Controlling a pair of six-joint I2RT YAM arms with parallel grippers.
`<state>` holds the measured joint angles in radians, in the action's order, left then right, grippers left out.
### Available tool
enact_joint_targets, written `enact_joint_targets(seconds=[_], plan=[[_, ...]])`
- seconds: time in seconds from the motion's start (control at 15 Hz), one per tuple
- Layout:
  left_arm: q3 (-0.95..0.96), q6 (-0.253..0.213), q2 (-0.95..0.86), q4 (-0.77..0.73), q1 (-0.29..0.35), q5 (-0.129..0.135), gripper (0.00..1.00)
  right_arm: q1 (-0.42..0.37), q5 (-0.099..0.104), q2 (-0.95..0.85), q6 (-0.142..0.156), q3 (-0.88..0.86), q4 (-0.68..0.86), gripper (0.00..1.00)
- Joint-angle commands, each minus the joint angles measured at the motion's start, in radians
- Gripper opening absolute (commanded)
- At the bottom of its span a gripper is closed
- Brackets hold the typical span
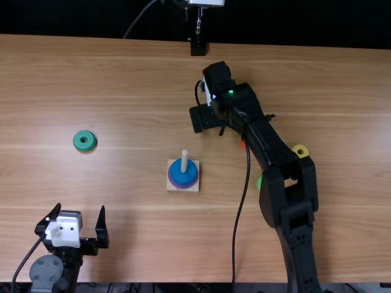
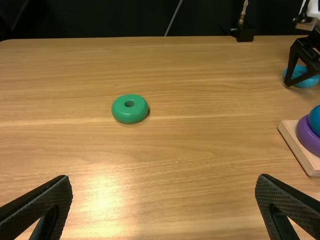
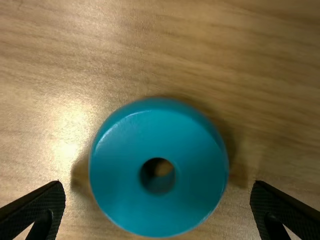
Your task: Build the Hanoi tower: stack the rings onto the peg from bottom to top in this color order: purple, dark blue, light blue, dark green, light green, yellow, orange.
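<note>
The right gripper (image 1: 208, 117) is low over the table beyond the peg; in the right wrist view that gripper (image 3: 158, 207) is open, with the light blue ring (image 3: 159, 212) flat on the table between its spread fingers. On the square wooden base (image 1: 183, 188), the peg (image 1: 184, 160) carries a purple ring (image 1: 183, 185) with a dark blue ring (image 1: 182, 176) above it. My left gripper (image 1: 81, 227) stands open at the near left; in its wrist view the left gripper (image 2: 164, 200) holds nothing. A dark green ring (image 1: 85, 141) lies farther up on the left.
A yellow ring (image 1: 300, 151) lies right of the right arm. An orange ring (image 1: 242, 144) and a light green ring (image 1: 259, 182) are partly hidden under that arm, whose hanging cable passes right of the base. A black stand (image 1: 198, 47) is at the far edge.
</note>
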<state>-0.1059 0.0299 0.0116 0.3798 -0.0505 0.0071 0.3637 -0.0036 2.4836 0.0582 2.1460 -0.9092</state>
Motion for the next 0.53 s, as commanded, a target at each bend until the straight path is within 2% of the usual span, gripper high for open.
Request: enact_joint_targets(seconds=[0.0,0.47], plan=[[0.106,-0.004,-0.012,0.077,0.006,0.006,1.0,0.009,0.007,0.034,0.004,0.066,-0.021,1.0],[0.106,-0.004,-0.012,0.077,0.006,0.006,1.0,0.015,0.005,0.063,0.006,0.127,-0.091,1.0]])
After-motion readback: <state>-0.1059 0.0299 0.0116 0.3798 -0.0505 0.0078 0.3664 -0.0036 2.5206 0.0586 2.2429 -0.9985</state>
